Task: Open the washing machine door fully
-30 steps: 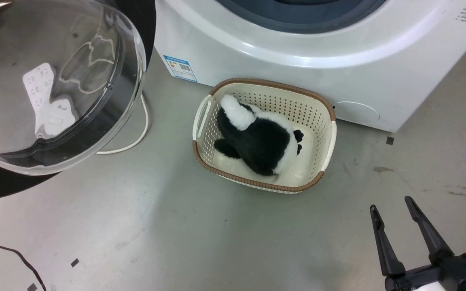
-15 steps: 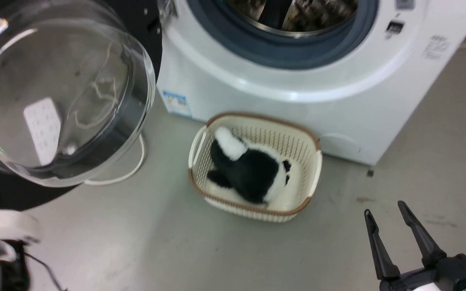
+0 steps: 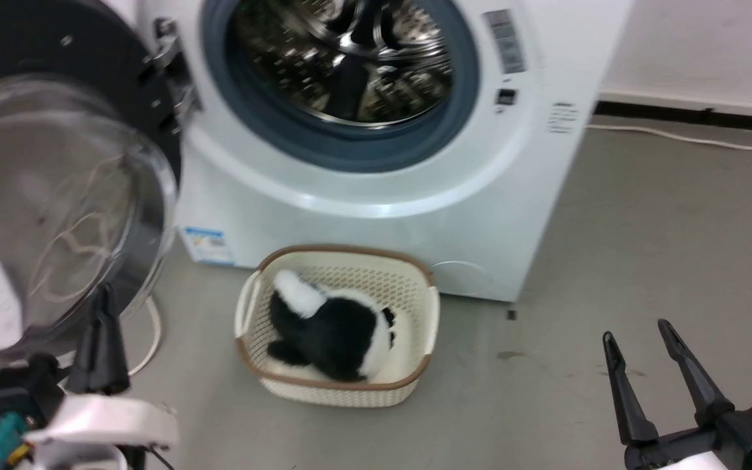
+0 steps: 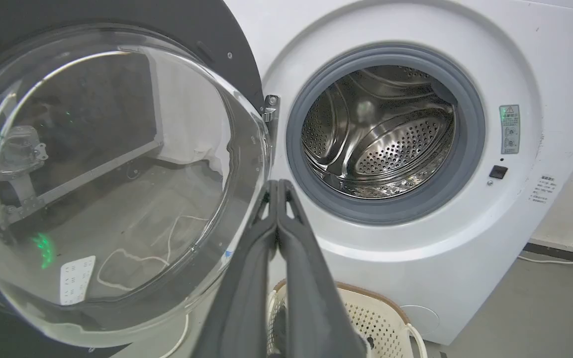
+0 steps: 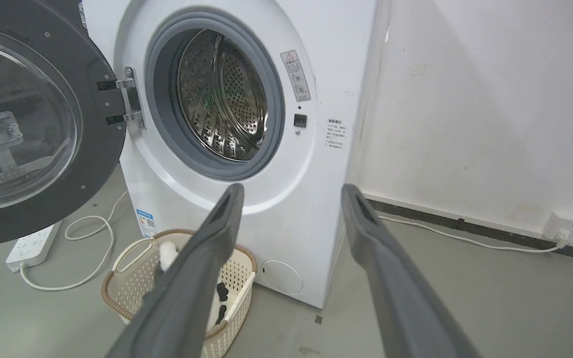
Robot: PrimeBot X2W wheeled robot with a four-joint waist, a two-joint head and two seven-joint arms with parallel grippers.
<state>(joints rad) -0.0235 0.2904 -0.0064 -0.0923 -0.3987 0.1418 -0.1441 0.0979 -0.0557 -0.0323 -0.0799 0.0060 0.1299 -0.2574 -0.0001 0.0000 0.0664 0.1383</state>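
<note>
Door [image 5: 98, 149] hangs wide, left of washing machine [image 3: 376, 215], drum [image 3: 343, 59] exposed; we judge it done or nearly, though whether the hinge [image 5: 130, 97] is at its limit is hard to tell. Left gripper [image 4: 277, 189] pinched closed, empty, near the glass [image 4: 117, 199]; right gripper [image 3: 634, 329] spread, idle, near right.

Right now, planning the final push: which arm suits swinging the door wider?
Left. The left gripper, fingers shut, is beside the washing machine door; the right gripper sits open beyond the basket.
</note>
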